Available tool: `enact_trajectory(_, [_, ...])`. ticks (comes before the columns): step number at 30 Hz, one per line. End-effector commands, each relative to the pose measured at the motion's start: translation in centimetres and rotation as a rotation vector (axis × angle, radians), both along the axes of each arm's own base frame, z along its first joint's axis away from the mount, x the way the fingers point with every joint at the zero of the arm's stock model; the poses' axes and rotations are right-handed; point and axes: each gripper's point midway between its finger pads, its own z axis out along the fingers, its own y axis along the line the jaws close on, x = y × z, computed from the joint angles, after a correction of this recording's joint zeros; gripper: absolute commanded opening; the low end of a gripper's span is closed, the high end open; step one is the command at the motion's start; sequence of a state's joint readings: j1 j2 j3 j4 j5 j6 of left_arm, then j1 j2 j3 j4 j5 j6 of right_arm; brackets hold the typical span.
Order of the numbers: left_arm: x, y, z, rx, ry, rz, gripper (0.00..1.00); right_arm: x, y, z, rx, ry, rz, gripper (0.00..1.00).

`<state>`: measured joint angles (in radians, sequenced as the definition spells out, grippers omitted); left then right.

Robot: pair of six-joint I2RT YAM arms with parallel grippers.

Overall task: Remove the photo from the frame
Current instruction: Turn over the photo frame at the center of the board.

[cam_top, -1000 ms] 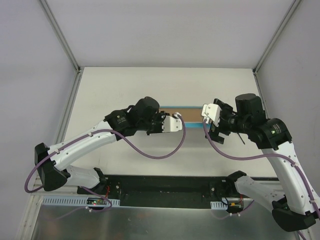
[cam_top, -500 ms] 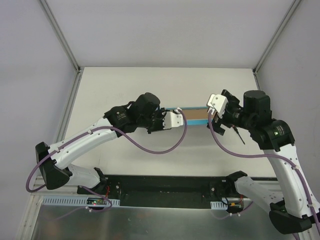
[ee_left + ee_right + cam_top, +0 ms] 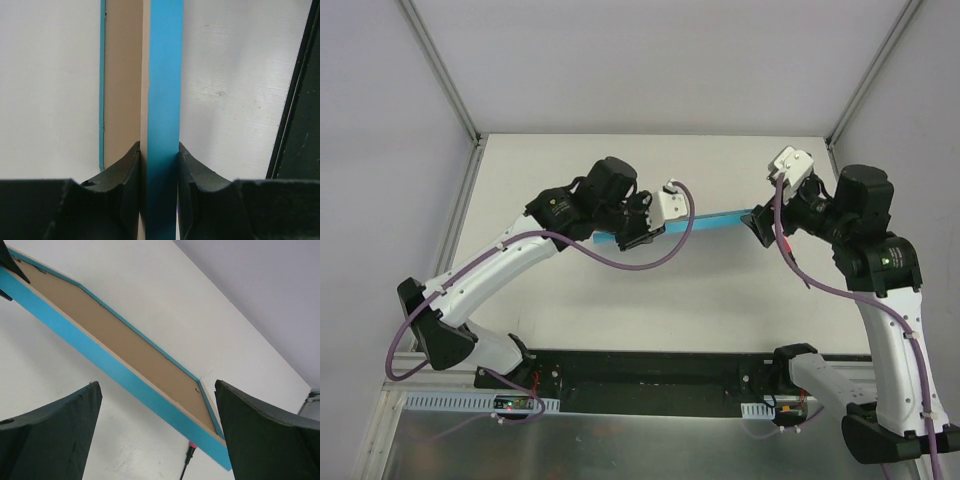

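The frame [image 3: 720, 218] no longer sits level with its brown back toward the overhead camera. It now slants, with its right end farther up the table [image 3: 620, 300], and shows only turquoise. The left gripper [image 3: 636, 233], clamped on it, has turned with it and moved slightly back. The right gripper [image 3: 761, 226] has drawn away up and to the right, and its arm now stands taller.

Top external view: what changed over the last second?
The left gripper tipped the frame: before, its brown back showed from above; now mostly the turquoise edge does. The right gripper backed off from the frame's right end, toward the far right. Unchanged: left jaws clamped on the frame, right jaws wide open.
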<state>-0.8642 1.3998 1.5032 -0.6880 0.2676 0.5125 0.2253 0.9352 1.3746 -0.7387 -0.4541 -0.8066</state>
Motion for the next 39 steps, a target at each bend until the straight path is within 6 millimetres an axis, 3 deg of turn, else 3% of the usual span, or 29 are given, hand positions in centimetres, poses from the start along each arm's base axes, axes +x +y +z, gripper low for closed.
enact_trajectory(1, [-0.3,-0.9,2.8,-0.124,0.131,0.047,0.00,0.2,0.8,2.9,0.168,0.025,-0.001,0.96])
enact_trajectory(10, [3.0,-0.1,3.3,-0.146,0.268,0.190,0.00,1.2,0.0,3.0,0.275,0.105,-0.041,0.96])
enact_trajectory(22, [8.5,2.4,3.2,-0.181,0.416,0.402,0.00,2.6,-1.0,0.8,0.328,0.199,-0.089,0.96])
enact_trajectory(31, [13.8,6.0,3.3,-0.284,0.576,0.563,0.00,3.2,-0.9,-0.6,0.378,0.275,-0.083,0.96])
enact_trajectory(39, [16.3,8.8,3.2,-0.352,0.644,0.615,0.00,3.4,-0.8,-1.8,0.404,0.320,-0.079,0.96])
